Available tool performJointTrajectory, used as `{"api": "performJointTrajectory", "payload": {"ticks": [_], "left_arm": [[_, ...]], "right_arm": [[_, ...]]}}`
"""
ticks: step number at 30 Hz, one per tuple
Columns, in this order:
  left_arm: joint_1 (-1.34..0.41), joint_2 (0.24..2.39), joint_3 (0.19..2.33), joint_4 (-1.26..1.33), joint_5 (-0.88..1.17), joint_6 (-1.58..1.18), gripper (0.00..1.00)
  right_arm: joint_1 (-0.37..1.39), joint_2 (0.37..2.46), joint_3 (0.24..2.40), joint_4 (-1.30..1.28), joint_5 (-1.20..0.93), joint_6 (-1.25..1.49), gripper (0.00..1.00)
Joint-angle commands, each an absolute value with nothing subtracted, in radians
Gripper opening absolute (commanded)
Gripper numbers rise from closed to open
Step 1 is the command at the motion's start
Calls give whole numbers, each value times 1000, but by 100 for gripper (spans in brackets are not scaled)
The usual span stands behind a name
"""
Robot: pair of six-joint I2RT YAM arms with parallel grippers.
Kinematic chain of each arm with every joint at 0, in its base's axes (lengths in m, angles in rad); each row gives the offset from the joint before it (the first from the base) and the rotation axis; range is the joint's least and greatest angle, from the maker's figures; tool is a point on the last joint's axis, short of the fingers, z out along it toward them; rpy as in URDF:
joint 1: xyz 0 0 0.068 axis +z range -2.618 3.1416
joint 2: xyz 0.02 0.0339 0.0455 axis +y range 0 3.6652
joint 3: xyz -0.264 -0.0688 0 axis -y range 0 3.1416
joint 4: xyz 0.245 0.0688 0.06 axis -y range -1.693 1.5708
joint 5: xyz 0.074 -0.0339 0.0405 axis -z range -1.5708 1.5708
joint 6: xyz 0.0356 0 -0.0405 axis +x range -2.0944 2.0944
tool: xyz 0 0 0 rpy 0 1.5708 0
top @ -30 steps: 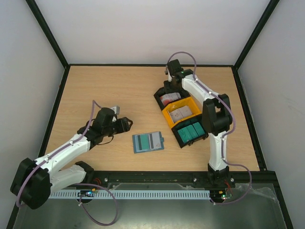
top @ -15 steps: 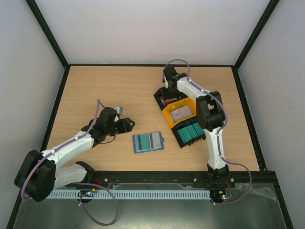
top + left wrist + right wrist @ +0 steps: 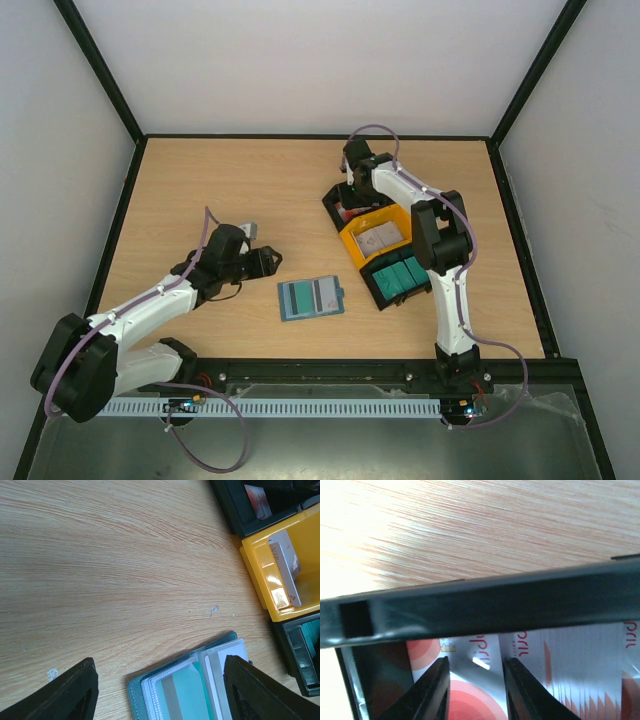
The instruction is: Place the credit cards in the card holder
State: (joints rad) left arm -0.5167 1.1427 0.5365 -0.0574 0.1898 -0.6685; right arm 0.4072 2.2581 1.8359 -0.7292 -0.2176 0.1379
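Observation:
The card holder [image 3: 311, 297] lies open on the table, teal outside with pale slots; in the left wrist view the card holder [image 3: 190, 687] sits just beyond my fingers. My left gripper [image 3: 267, 262] [image 3: 160, 662] hovers open to its left, holding nothing. White and red credit cards [image 3: 470, 680] stand in the black bin [image 3: 336, 200]. My right gripper [image 3: 352, 200] [image 3: 475, 680] is down inside that bin, its jaws a narrow gap apart in front of one card's face. More credit cards [image 3: 379, 238] [image 3: 286, 565] lie in the yellow bin [image 3: 352, 242].
The three-bin tray runs diagonally right of centre: black, yellow, then a black bin [image 3: 381, 290] with teal items inside. The black bin's wall [image 3: 480, 607] crosses the right wrist view just beyond the fingers. Black frame rails [image 3: 130, 230] edge the table.
The right gripper has dropped into the black bin and its jaws have narrowed. The left gripper shifted slightly right toward the card holder, then stayed still and open.

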Motion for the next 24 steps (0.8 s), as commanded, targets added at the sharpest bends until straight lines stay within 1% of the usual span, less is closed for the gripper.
{"api": "performJointTrajectory", "payload": {"ticks": [1,6,15,20,24], "left_arm": [[-511,1146,520,-47,160,-653,70],[-509,1146,513,-54,134,-658,70],[-508,1147,508,-48,128,-663,70],[-505,1153,502,-42,129,-668,69],[-506,1156,500,-40,130,-668,69]], "right_arm": [[411,2235,1813,-708,-268,174,28],[411,2214,1796,-701,-283,199,21],[411,2158,1778,-696,-299,221,16],[411,2142,1762,-693,-334,217,11],[411,2131,1749,-690,-349,220,10]]}}
